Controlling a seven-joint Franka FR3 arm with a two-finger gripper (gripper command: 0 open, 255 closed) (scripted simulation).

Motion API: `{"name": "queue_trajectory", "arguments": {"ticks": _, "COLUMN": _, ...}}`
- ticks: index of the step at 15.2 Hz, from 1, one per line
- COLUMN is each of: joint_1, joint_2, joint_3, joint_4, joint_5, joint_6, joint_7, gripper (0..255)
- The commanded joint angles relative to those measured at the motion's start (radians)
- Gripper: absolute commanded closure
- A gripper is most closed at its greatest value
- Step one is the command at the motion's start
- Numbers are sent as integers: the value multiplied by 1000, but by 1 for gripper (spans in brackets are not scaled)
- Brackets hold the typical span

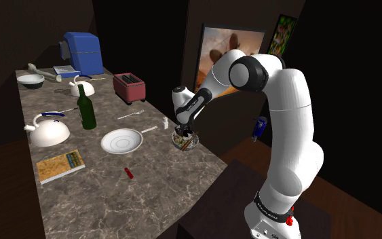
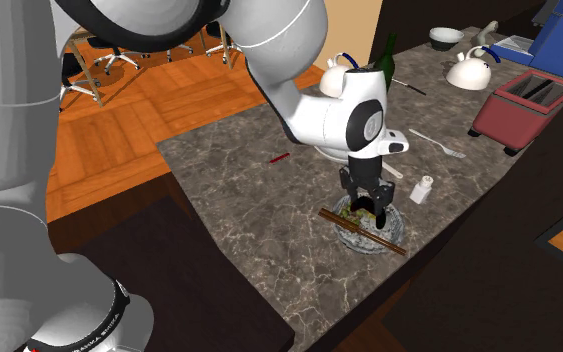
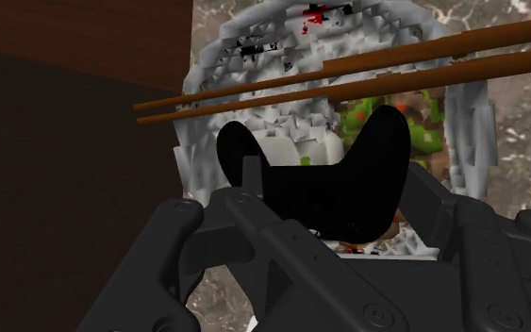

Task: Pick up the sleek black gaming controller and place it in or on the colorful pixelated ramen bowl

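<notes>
Black controller [image 3: 324, 193]; grey-white pixelated bowl [image 3: 254, 42]; brown chopsticks [image 3: 348, 68].

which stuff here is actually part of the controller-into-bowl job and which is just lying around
Job:
- black controller
- gripper, fingers shut on the controller
- pixelated ramen bowl, right beneath the controller

Lying about:
- green bottle
- white plate
- white kettle
- book
- red toaster

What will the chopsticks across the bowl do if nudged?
Probably roll or slide: the chopsticks rest across the ramen bowl's rim, overhanging both ends. Thin and straight, so likely stiff and light. The black controller close by could knock them off.
</notes>
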Motion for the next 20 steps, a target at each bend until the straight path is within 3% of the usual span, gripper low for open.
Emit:
{"name": "queue_trajectory", "arguments": {"ticks": 1, "joint_1": 1, "joint_2": 2, "joint_3": -1, "joint_4": 0, "joint_5": -1, "joint_6": 3, "joint_7": 2, "gripper": 255}}
{"name": "queue_trajectory", "arguments": {"ticks": 6, "joint_1": 1, "joint_2": 2, "joint_3": -1, "joint_4": 0, "joint_5": -1, "joint_6": 3, "joint_7": 2, "gripper": 255}}
{"name": "queue_trajectory", "arguments": {"ticks": 7, "joint_1": 1, "joint_2": 2, "joint_3": -1, "joint_4": 0, "joint_5": -1, "joint_6": 3, "joint_7": 2, "gripper": 0}}
{"name": "queue_trajectory", "arguments": {"ticks": 12, "joint_1": 1, "joint_2": 2, "joint_3": -1, "joint_4": 0, "joint_5": -1, "joint_6": 3, "joint_7": 2, "gripper": 0}}
{"name": "queue_trajectory", "arguments": {"ticks": 16, "joint_1": 12, "joint_2": -97, "joint_3": 20, "joint_4": -14, "joint_5": 25, "joint_6": -87, "joint_7": -15, "gripper": 0}}
{"name": "queue_trajectory", "arguments": {"ticks": 20, "joint_1": 12, "joint_2": -97, "joint_3": 20, "joint_4": -14, "joint_5": 25, "joint_6": -87, "joint_7": -15, "gripper": 0}}
